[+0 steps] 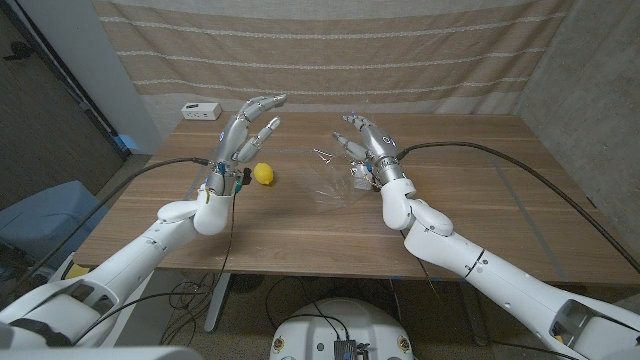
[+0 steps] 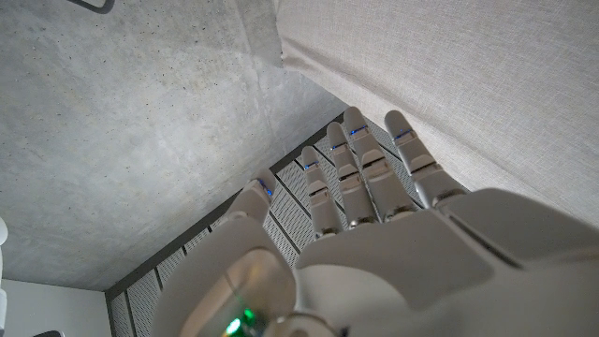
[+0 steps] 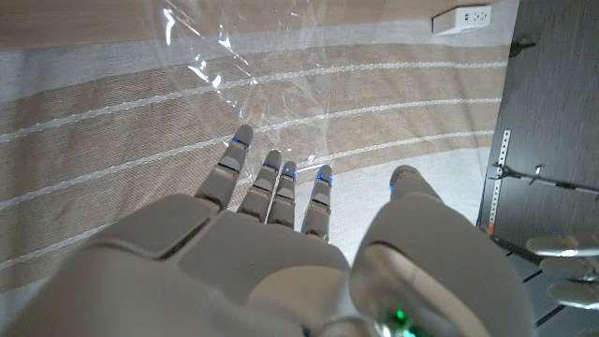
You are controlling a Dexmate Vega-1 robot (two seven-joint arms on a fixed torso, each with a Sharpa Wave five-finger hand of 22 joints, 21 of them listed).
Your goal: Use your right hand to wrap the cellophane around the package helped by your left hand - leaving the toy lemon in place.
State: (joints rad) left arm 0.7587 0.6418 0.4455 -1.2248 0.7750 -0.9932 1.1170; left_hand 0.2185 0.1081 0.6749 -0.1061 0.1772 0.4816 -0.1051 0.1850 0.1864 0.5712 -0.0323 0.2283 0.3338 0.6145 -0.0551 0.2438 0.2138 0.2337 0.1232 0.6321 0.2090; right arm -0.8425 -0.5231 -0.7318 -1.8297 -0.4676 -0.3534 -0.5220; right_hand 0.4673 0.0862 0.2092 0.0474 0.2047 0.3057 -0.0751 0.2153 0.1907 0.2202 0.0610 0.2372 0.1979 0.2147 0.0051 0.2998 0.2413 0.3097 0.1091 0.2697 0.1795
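Fingers spreading wide on left hand (image 1: 243,130) and right hand (image 1: 365,145), both holding nothing; toy lemon (image 1: 263,173) sitting left of cellophane (image 1: 328,178), centre frame.

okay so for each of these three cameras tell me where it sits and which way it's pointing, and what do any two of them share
Head view: on the robot's head, looking down at the wooden table; both arms, left hand, right hand, toy lemon.
Left wrist view: behind the left hand, facing a concrete surface and curtain.
Right wrist view: behind the right hand, facing cellophane and curtain.
Shared: head and right wrist views show the cellophane.
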